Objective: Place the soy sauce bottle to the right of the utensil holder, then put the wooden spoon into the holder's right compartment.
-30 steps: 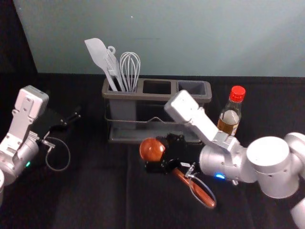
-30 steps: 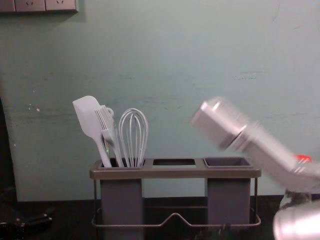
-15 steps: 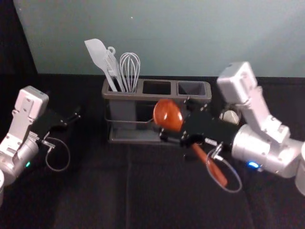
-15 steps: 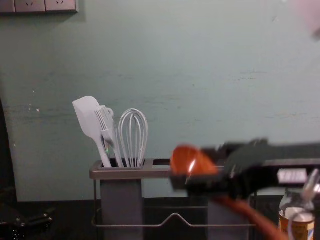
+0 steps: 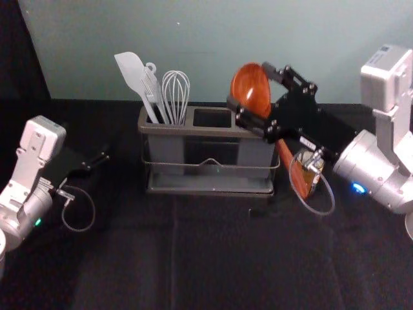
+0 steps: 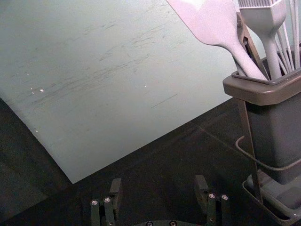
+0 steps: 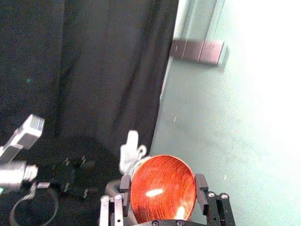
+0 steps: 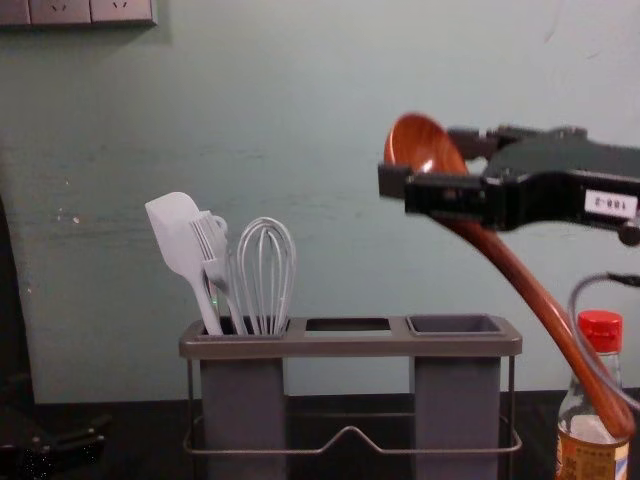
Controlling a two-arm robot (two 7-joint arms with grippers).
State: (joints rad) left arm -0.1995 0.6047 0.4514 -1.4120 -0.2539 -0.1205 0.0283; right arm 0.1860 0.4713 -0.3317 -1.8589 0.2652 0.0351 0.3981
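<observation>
A black cloth covers the table, faintly creased across the lower half of the head view. Behind rises a grey-green wall, scuffed in places, with sockets in the chest view's upper left corner; a dark drape fills the head view's upper left.

The holder stands near the wall, spatula, brush and whisk upright at its left end. The bottle stands at the chest view's lower right, beside the holder. Above the holder's right end, the right gripper grips the spoon by its bowl, the handle slanting down across the front of the bottle. The left gripper is parked at the head view's left, fingers wide apart.
</observation>
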